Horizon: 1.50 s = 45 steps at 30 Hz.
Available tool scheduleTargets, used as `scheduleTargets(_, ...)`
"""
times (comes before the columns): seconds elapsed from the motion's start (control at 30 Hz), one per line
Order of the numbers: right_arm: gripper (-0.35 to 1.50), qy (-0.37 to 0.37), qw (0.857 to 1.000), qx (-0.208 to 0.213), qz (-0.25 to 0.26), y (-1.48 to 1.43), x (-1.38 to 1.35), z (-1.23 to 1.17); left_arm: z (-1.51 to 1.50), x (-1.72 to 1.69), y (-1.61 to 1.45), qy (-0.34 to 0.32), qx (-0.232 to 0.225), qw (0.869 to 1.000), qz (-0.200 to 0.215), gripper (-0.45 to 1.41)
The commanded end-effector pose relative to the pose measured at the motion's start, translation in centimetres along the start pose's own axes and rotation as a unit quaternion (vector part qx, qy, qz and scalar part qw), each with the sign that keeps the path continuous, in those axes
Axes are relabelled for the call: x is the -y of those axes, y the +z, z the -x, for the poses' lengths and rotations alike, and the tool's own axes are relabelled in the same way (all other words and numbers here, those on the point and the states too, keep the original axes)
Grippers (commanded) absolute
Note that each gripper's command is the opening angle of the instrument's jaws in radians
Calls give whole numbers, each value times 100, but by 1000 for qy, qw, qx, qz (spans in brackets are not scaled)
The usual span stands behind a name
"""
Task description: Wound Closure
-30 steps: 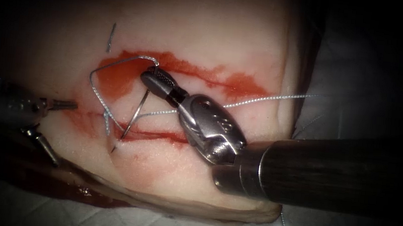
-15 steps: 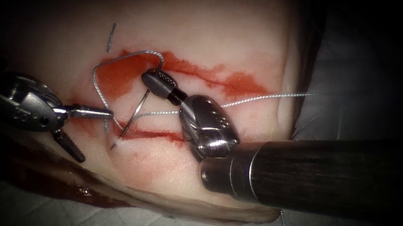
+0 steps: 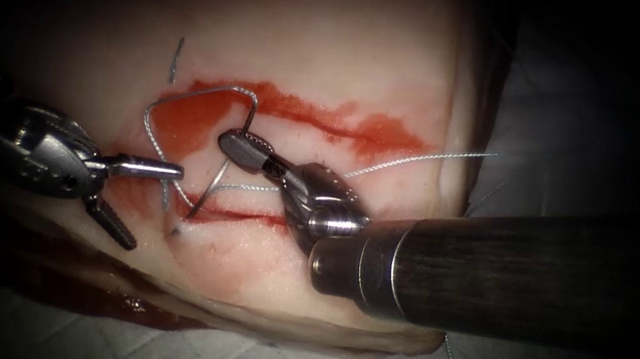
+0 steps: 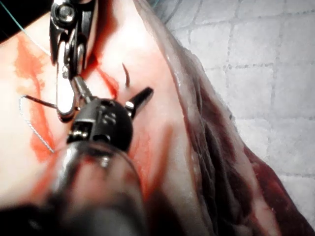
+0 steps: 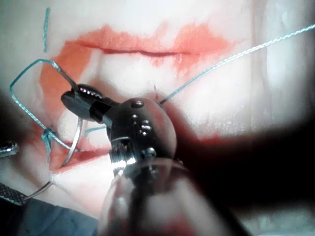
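— So, how is the right tool placed?
— It is brought in from the right, wrist bent, jaws clamped on the needle near its thread end. The needle curves down into the cut, and its tip is seen coming out of the tissue below the cut.
— And the left tool?
— It is laid level from the left, jaws spread apart, nothing held; one jaw is seen beside the thread loop.
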Motion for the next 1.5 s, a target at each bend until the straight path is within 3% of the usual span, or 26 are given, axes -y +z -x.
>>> scheduleTargets(0.03, -35, 17, 1000, -3, 0, 9, -2, -4, -3, -2, 7, 1, 3, 1000, 0, 66)
scheduleTargets(0.4, -35, 173, 985, 1, -18, 7, -17, -7, 1, -1, 10, 5, 7, 1000, -2, 69)
scheduleTargets(0.73, -35, 229, 973, 5, -18, 8, -23, -9, 3, -7, 25, 11, 18, 1000, 13, 61)
scheduleTargets(0.87, -35, 250, 968, 3, -17, 8, -27, -11, 4, -12, 33, -13, 34, 999, 32, 47)
scheduleTargets(1.0, -35, 250, 968, 0, -16, 9, -28, -13, 0, -14, 41, -26, 44, 998, 39, 20)
scheduleTargets(1.13, -35, 250, 968, 0, -11, 8, -32, -14, -9, -10, 45, -92, 48, 994, 36, -43)
scheduleTargets(1.37, -35, 253, 967, 0, -11, 7, -30, -13, -6, -12, 45, -116, 62, 990, 43, -45)
scheduleTargets(1.43, -35, 201, 979, 1, -10, 7, -32, -15, -5, -8, 46, -140, 68, 987, 37, -45)
scheduleTargets(1.47, 0, 155, 988, 2, -11, 7, -33, -15, -5, -6, 48, -185, 72, 980, 33, -45)
scheduleTargets(1.5, 51, 111, 994, 2, -12, 7, -34, -15, -4, -5, 49, -213, 74, 974, 31, -45)
